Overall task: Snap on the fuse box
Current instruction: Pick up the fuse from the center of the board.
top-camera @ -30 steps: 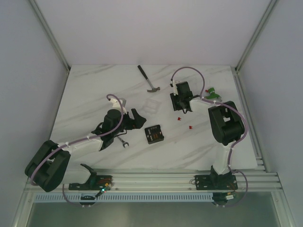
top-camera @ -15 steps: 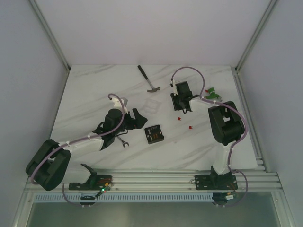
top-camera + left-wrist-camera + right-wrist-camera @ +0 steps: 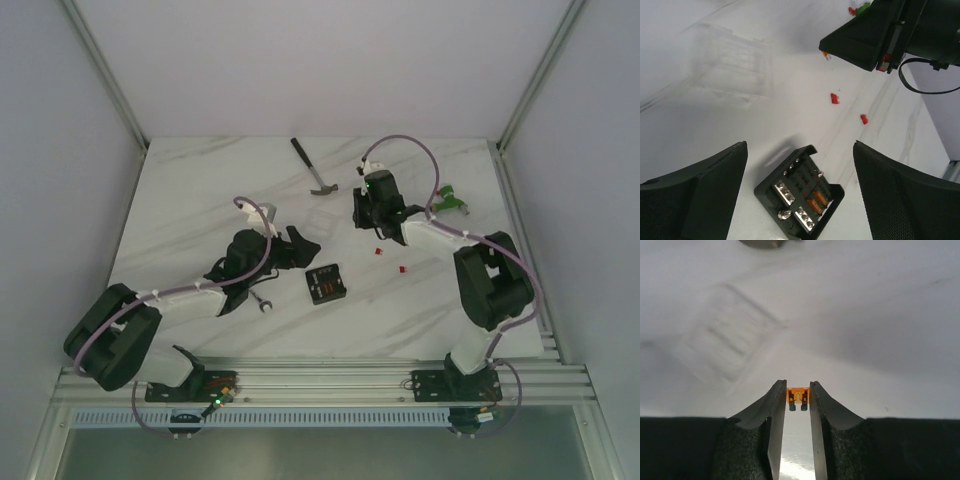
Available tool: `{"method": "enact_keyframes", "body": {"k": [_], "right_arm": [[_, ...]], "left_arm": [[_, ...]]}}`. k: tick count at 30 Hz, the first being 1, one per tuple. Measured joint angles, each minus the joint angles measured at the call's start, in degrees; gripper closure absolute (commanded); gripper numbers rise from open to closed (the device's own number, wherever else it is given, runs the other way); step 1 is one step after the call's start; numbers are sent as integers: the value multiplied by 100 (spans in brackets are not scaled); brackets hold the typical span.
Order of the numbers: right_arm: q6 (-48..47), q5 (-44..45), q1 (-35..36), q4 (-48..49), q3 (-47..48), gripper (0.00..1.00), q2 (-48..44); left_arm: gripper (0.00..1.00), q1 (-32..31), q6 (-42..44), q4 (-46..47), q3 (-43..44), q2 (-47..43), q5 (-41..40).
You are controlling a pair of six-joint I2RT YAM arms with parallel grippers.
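The fuse box (image 3: 325,284) is a small black square lying flat mid-table, its orange fuses and metal screws showing in the left wrist view (image 3: 800,197). My left gripper (image 3: 291,249) hovers just left of it, wide open (image 3: 799,150), with the box below and between its fingers, untouched. My right gripper (image 3: 362,214) hangs over the table behind the box, shut (image 3: 797,386) on a small orange fuse (image 3: 797,395) pinched at its fingertips, prongs pointing toward the camera.
A clear plastic lid (image 3: 320,220) lies between the two grippers. Behind it is a hammer (image 3: 312,168). A wrench (image 3: 262,300) lies by the left arm. Two loose red fuses (image 3: 378,250) (image 3: 402,268) lie right of the box. A green-and-red connector (image 3: 450,197) sits at far right.
My right gripper has narrowed onto the orange fuse and shifted left, its arm stretching out. The left gripper has crept slightly right toward the fuse box.
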Motion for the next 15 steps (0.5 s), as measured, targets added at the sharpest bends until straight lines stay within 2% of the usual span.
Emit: {"method": "enact_keyframes", "body": {"k": [5,15], "right_arm": [[579,-4,184,487,-262,76,-557],[1445,-74,586,1228,-804,77,-1283]], "left_arm": [[13,-157,-63,748,11,282,-70],[34,-435,-48,2020,92,879,-341]]}}
